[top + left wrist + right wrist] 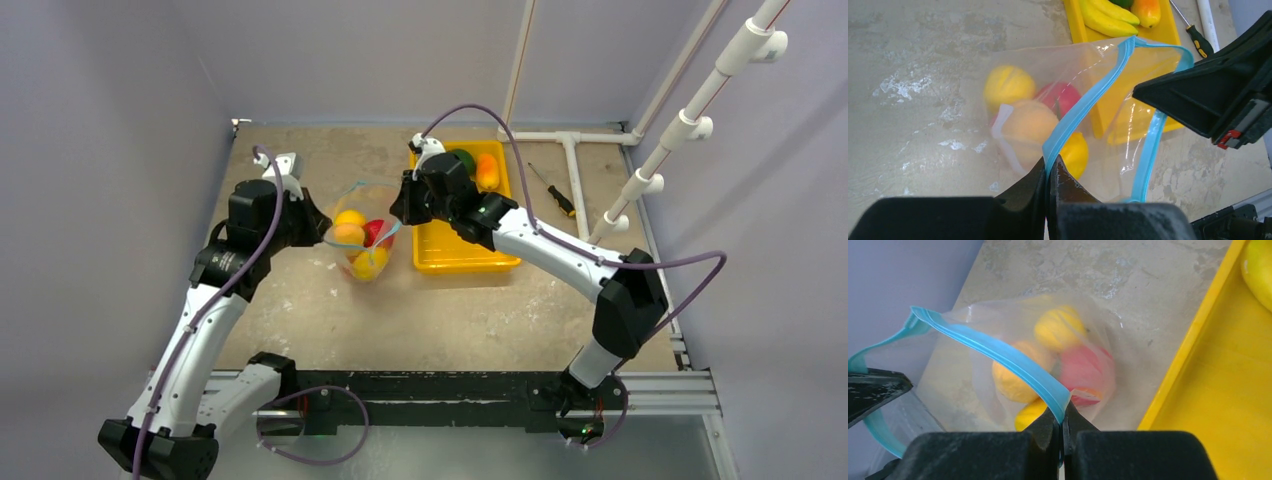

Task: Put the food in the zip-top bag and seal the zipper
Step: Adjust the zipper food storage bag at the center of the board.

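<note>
The zip-top bag [1120, 165] is clear glossy plastic, the tray [460, 262] smooth shiny yellow plastic, the tabletop [450, 312] rough, matt and mottled.

We take the yellow tray [462, 252] as reference; it lies flat on the mottled beige table [320, 150]. Just right of it in the top view lies a screwdriver [553, 191] with a black-and-yellow handle, set diagonally. Beyond the screwdriver, white pipes [572, 170] cross the table. Lilac walls [100, 100] enclose the area.

High camera above the near edge looks down over the whole table [470, 310]. Wrist cameras, close in, face each other across the zip-top bag [1013, 65].
</note>
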Controlling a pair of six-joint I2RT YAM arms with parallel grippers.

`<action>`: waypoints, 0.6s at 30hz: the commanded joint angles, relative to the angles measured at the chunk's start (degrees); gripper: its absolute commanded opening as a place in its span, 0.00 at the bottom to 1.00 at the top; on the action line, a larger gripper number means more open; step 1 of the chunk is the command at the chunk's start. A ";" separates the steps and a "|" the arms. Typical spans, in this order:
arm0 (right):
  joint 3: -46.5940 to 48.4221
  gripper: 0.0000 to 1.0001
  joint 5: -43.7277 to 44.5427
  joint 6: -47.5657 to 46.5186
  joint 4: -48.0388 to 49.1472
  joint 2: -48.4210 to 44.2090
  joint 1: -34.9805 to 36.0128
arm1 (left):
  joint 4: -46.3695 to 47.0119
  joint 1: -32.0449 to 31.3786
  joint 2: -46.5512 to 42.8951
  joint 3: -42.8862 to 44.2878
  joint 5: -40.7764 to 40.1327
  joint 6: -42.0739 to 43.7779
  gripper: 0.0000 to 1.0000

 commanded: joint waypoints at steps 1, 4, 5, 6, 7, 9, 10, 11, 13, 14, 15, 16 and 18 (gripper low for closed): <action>-0.36 0.00 -4.66 1.10 6.03 2.09 -0.38 | 5.32 0.05 1.19 3.73 -1.52 0.82 0.00; -0.56 0.00 -6.56 1.71 7.75 3.50 -0.38 | 5.85 0.05 1.85 4.08 -2.53 1.07 0.00; -0.64 0.00 -7.11 1.81 8.11 4.03 -0.38 | 5.93 0.05 1.90 4.08 -3.11 1.18 0.00; -0.85 0.00 -7.56 2.03 8.43 4.55 -0.38 | 6.11 0.05 1.95 4.08 -3.62 1.36 0.00; -1.10 0.00 -8.03 2.18 8.73 4.96 -0.38 | 6.39 0.05 2.06 3.97 -3.96 1.54 0.00; -1.82 0.00 -8.76 2.37 9.50 5.82 -0.38 | 6.96 0.05 2.21 3.44 -4.01 1.82 0.00; -2.25 0.00 -8.96 2.39 9.79 6.13 -0.38 | 7.29 0.03 2.32 2.99 -3.75 1.83 0.00; -2.40 0.00 -9.12 2.36 9.91 6.46 -0.38 | 7.71 0.04 2.42 2.51 -3.30 1.77 0.00; -2.55 0.00 -9.10 2.31 9.65 6.95 -0.38 | 8.93 0.05 2.38 1.11 -2.32 1.65 0.00; -2.51 0.00 -8.90 2.18 9.55 6.94 -0.38 | 9.72 0.05 2.23 0.27 -2.04 1.60 0.00; -2.51 0.00 -8.52 2.29 9.42 6.74 -0.38 | 10.28 0.05 2.13 -0.61 -1.90 1.58 0.00; -2.32 0.02 -8.05 2.28 9.13 6.49 -0.38 | 10.82 0.05 2.02 -1.34 -1.68 1.63 0.00; -1.65 0.07 -6.66 2.21 8.27 5.81 -0.38 | 11.57 0.05 1.87 -2.91 -1.45 1.72 0.00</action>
